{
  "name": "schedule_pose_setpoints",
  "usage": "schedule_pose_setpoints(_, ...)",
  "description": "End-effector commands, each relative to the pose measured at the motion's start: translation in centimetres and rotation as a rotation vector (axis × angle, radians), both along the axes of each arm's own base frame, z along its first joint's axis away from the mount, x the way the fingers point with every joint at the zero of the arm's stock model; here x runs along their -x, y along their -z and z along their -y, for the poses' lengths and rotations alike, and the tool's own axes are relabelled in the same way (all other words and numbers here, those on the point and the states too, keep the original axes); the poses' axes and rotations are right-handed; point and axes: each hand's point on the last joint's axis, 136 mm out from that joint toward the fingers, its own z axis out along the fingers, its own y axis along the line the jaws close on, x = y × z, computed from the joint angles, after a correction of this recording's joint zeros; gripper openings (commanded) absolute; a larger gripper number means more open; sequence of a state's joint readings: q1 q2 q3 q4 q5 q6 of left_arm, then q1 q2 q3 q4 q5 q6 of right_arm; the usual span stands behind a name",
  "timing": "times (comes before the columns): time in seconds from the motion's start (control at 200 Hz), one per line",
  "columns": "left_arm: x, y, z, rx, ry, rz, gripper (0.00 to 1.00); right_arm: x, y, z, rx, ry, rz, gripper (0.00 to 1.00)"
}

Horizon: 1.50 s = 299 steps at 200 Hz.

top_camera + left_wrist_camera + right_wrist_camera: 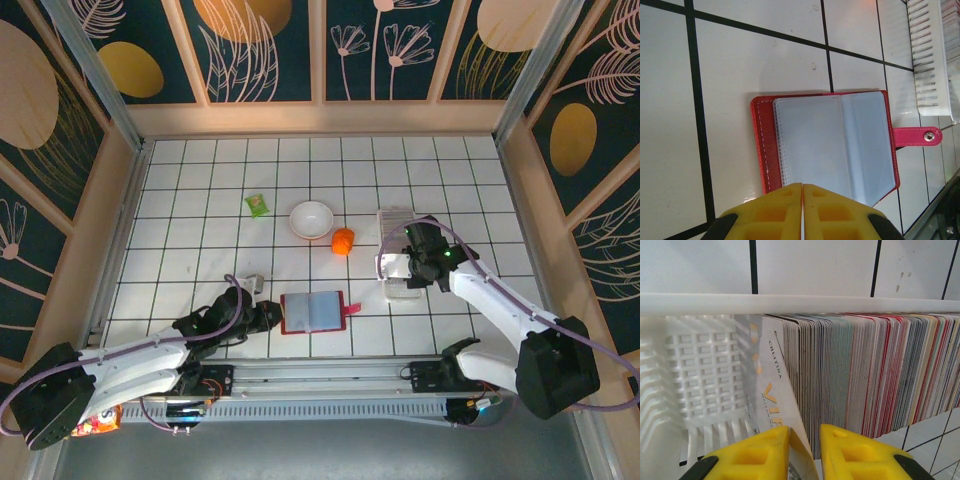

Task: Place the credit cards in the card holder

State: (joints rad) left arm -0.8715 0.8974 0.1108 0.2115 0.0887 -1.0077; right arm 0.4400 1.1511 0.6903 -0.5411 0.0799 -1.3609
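Two grippers are seen low over a white-tiled table (pixel 200 190). The left gripper (pixel 270 316) is placed close to the table's near edge, left of its middle, just beside the left side of the holder (pixel 313 312). Its yellow fingers (pixel 770 212) are pressed flat together and nothing is caught between them.

The holder is laid open and flat near the middle of the near edge, red cover down and pale sleeves up. Its strap (pixel 917 136), with the snap on it, is stretched out toward the table's right edge.

The tray (pixel 392 292) is set right of the table's middle, well apart from the holder. The cards (pixel 865 375) are packed on edge in a tight row inside it, and one end of the tray is left bare.

The right gripper (pixel 398 268) is held over the tray. Its fingers (pixel 850 455) are parted by a narrow gap. The lower corner of the front card (pixel 765 390), tilted away from the row, is found in that gap against one finger, with space left on its other side; no pinch is shown.

A white bowl (pixel 311 219) is placed near the table's middle.
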Motion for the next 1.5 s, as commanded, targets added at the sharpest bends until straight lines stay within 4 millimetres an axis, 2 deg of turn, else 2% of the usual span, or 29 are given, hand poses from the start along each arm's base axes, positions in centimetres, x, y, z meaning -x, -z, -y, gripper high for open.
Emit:
schedule_pose_setpoints(0.0,0.2,-0.2,0.2,0.025,0.004,0.001,0.09,-0.1,0.3,0.6,0.034,-0.003,0.012,0.25)
schedule_pose_setpoints(0.425,0.0,0.1,-0.2,0.001,-0.011,0.005,0.09,0.9,0.5,1.3,0.082,-0.023,-0.034,0.24)
schedule_pose_setpoints(0.54,-0.1,0.0,-0.3,-0.008,-0.012,0.010,0.09,1.3,0.5,1.4,0.090,-0.033,-0.052,0.17)
schedule_pose_setpoints(0.881,-0.4,-0.4,-0.4,-0.010,-0.030,0.022,0.10,2.1,-0.3,1.3,0.071,-0.033,-0.069,0.13)
schedule_pose_setpoints(1.061,-0.7,-0.7,-0.5,-0.041,-0.028,0.037,0.09,3.8,-0.5,1.1,0.060,-0.012,-0.128,0.12)
schedule_pose_setpoints(1.161,-1.3,-0.9,-1.4,-0.096,-0.060,0.061,0.09,4.8,-0.6,1.1,0.062,-0.009,-0.150,0.03)
schedule_pose_setpoints(1.181,-1.3,-0.9,-1.6,-0.105,-0.064,0.064,0.09,4.8,-0.7,1.1,0.062,-0.012,-0.146,0.00)
schedule_pose_setpoints(1.331,-1.5,-1.6,-1.6,-0.104,-0.071,0.077,0.09,5.0,-1.8,1.2,0.058,-0.014,-0.113,0.00)
schedule_pose_setpoints(1.416,-1.4,-2.0,-1.3,-0.084,-0.059,0.076,0.07,4.8,-3.5,0.6,0.012,0.024,-0.082,0.00)
schedule_pose_setpoints(1.491,-1.5,-2.7,-1.0,-0.067,-0.052,0.089,0.06,4.9,-6.0,-0.7,-0.083,0.096,-0.091,0.00)
